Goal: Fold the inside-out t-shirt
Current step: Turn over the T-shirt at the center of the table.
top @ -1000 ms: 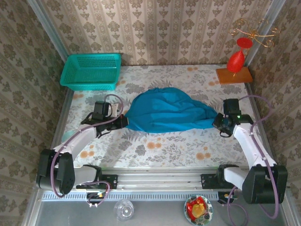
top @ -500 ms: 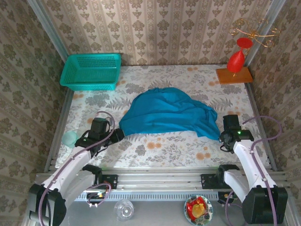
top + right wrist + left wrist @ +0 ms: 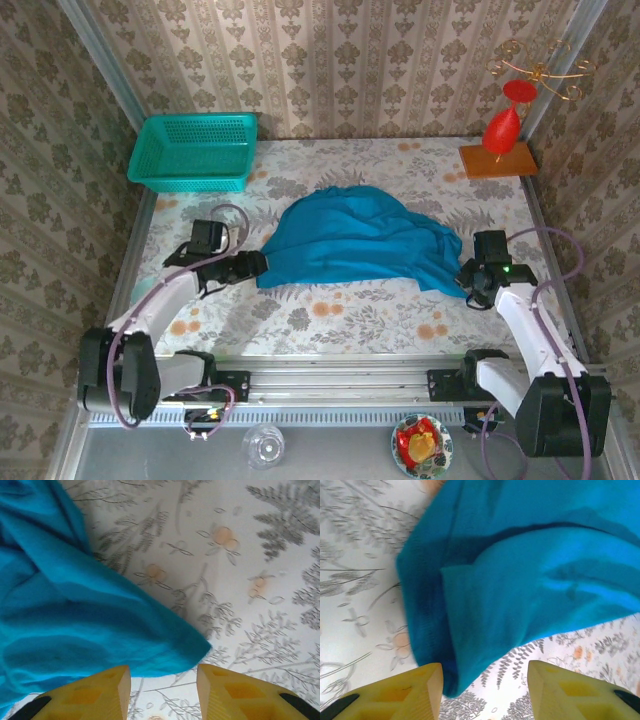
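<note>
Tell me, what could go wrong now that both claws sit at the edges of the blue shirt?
1. Only a thin corner of the t-shirt lies between the open fingers of the right gripper, so a pinch might catch too little cloth and slip off.
2. At the left gripper the cloth edge is doubled over, so it may grab several layers at once.
3. The shirt lies rumpled, so a fold could come out crooked.

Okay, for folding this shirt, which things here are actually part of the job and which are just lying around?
For the job:
blue t-shirt
left hand
right hand

Lying about:
teal basket
red ornament on its orange base
</note>
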